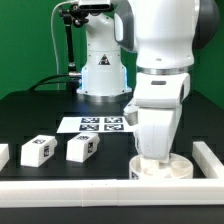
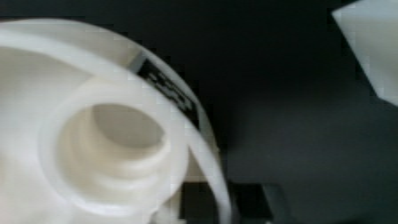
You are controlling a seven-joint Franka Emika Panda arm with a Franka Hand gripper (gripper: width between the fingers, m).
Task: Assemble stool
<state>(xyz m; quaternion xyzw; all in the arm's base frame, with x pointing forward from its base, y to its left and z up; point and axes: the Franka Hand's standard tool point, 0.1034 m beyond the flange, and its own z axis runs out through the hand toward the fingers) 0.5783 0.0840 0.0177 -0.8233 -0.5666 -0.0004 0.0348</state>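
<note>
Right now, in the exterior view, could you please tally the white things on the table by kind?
Seat disc: 1
Legs: 2
White piece cut off at the exterior view's left edge, kind unclear: 1
Marker board: 1
Border rails: 2
Total: 7

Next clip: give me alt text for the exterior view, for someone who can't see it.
A white robot arm reaches straight down to the round white seat disc at the exterior view's right, just behind the front rail. Two tagged white legs lie on the black table to its left, with the marker board behind them.
</note>
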